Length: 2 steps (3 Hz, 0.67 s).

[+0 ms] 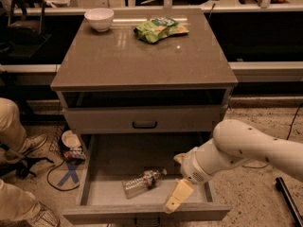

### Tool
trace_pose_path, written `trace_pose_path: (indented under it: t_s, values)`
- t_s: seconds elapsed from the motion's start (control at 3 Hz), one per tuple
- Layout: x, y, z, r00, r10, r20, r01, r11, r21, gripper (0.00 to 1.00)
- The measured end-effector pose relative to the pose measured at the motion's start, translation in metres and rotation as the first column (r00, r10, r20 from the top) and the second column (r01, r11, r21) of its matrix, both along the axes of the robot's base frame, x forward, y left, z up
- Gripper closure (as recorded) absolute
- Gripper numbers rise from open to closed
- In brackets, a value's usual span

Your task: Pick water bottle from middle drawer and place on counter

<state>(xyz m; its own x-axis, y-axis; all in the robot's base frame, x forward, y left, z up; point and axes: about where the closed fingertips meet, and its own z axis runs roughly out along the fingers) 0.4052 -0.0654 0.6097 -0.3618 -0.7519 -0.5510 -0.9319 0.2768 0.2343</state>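
The water bottle (142,182) lies on its side on the pale floor of the open middle drawer (106,188), cap pointing right and a little back. My gripper (175,198) hangs over the drawer's front right part, just right of the bottle and apart from it, pointing down and to the left. The white arm (246,150) reaches in from the right. The counter (142,56) tops the cabinet above.
A white bowl (99,19) and a green snack bag (160,28) sit at the back of the counter. A shut drawer front with a black loop handle (144,125) is above the open drawer. A person's legs (14,126) and cables (57,174) are on the left floor.
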Motion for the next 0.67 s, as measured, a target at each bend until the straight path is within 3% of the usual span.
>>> trace_pose_path:
  t_s: [0.33, 0.67]
  values:
    - [-0.0052, 0.0026, -0.0184, 0.9992, 0.005, -0.040, -0.004, 1.000, 0.019, 0.00]
    - [-0.0052, 0.0026, -0.0184, 0.9992, 0.005, -0.040, -0.004, 1.000, 0.019, 0.00]
